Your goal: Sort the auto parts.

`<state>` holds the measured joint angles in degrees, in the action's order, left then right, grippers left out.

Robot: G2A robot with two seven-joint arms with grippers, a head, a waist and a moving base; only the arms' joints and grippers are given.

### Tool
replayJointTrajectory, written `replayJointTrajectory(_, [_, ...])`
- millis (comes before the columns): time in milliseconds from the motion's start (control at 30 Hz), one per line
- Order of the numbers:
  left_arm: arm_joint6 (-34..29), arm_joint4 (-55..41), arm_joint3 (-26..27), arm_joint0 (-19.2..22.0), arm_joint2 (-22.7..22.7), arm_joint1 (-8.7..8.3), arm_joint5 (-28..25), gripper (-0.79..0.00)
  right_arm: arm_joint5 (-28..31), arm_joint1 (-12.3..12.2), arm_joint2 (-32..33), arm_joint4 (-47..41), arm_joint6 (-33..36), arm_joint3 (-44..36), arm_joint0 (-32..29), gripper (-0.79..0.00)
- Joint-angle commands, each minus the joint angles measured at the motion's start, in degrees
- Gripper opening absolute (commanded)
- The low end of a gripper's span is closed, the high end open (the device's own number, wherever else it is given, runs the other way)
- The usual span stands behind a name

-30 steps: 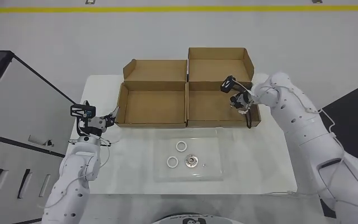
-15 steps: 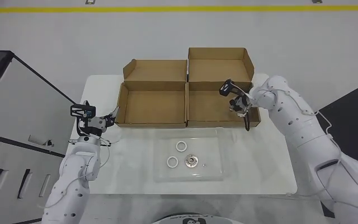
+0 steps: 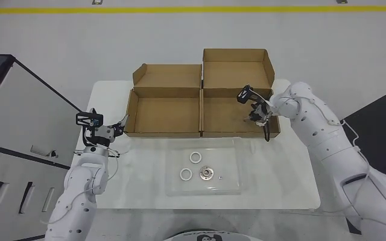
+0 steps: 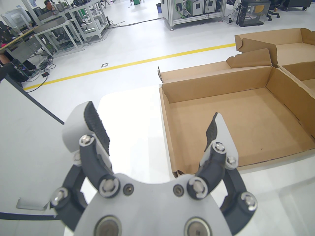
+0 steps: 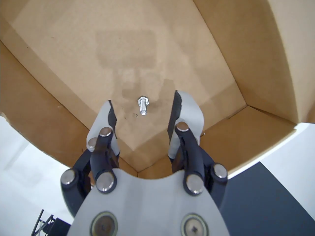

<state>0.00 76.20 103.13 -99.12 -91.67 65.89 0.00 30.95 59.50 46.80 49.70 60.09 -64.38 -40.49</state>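
Two open cardboard boxes sit side by side at the far side of the white counter (image 3: 271, 175), left box (image 3: 166, 114) and right box (image 3: 226, 114), lids folded back. Right hand (image 5: 143, 97) is inside the right box near its outer front corner, fingers spread, gripping nothing. One silver bolt (image 5: 142, 104) lies loose on the box floor, in line with the gap between the fingers. From the top view the right hand (image 3: 257, 114) is at the right wall of that box. Left hand (image 4: 152, 110) is released too, nothing in it, near the left box's front outer corner, at the counter's left side (image 3: 120, 123). Clear tray (image 3: 175, 150) sits in front of the boxes, mid-counter. In it: two white rings (image 3: 196, 157) (image 3: 186, 174), a round metal flanged part (image 3: 206, 173) just beside the nearer ring, and a tiny piece (image 3: 221, 177), too small to identify.
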Motion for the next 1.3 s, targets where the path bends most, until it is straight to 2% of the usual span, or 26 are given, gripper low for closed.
replayJointTrajectory(0, [0.0,0.0,0.0,0.0,0.0,0.0,0.0,0.0,-0.05,-0.22,0.62,-0.19,0.14,-0.83,-0.25,0.0])
replayJointTrajectory(167, [0.0,0.0,0.0,0.0,0.0,0.0,0.0,0.0,-0.02,-1.13,3.31,-1.48,0.77,-4.2,-1.1,0.0])
replayJointTrajectory(333, [0.0,0.0,0.0,0.0,0.0,0.0,0.0,0.0,0.13,-2.94,8.84,-5.44,3.02,-10.9,-3.53,0.0])
replayJointTrajectory(667, [0.0,0.0,0.0,0.0,0.0,0.0,0.0,0.0,1.92,-7.74,26.15,-20.6,11.09,-32.83,-13.9,0.0])
replayJointTrajectory(833, [0.0,0.0,0.0,0.0,0.0,0.0,0.0,0.0,-0.84,-9.71,32.2,-27.12,14.09,-42.82,-19.2,0.0])
replayJointTrajectory(1033, [0.0,0.0,0.0,0.0,0.0,0.0,0.0,0.0,-3.23,-11.51,36.43,-33.17,16.47,-50.8,-23.36,0.0])
replayJointTrajectory(1167, [0.0,0.0,0.0,0.0,0.0,0.0,0.0,0.0,-3.81,-12.28,38.58,-37.64,17.05,-53.45,-25.19,0.0])
replayJointTrajectory(1267, [0.0,0.0,0.0,0.0,0.0,0.0,0.0,0.0,-3.81,-12.28,38.58,-37.64,17.05,-53.45,-25.19,0.0])
